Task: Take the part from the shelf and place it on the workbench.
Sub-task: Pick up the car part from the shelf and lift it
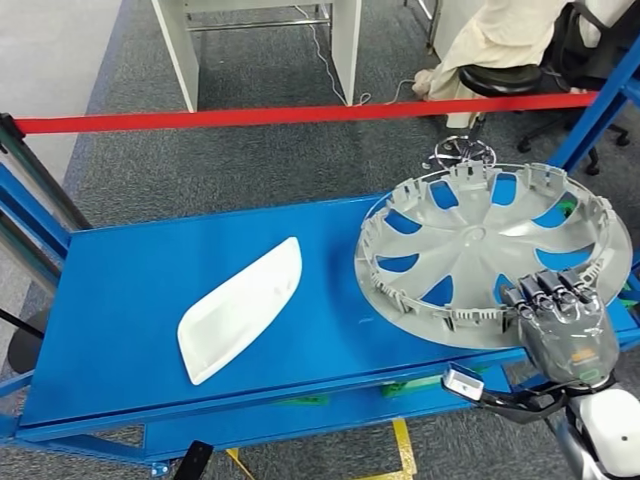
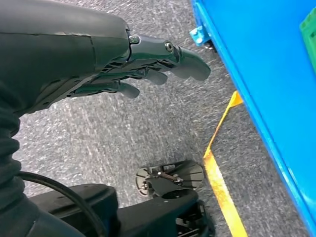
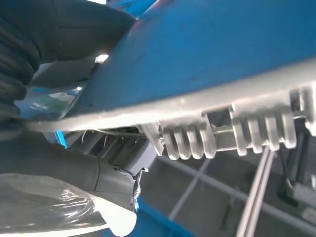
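While the right hand (image 1: 562,325) pinches the near rim of the grey wheel cover (image 1: 490,250) on the blue shelf (image 1: 113,330), left hand (image 2: 111,64) hanging spread and empty, that one-sided hold could let it tilt and slip when lifted.

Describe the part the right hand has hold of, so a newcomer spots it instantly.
Start at the blue bench. At its right end lies a grey hubcap, round with curved spokes and a clipped rim, overhanging the near edge where the right hand grips it. Its only neighbour, a white cover, is elongated and solid, without openings.
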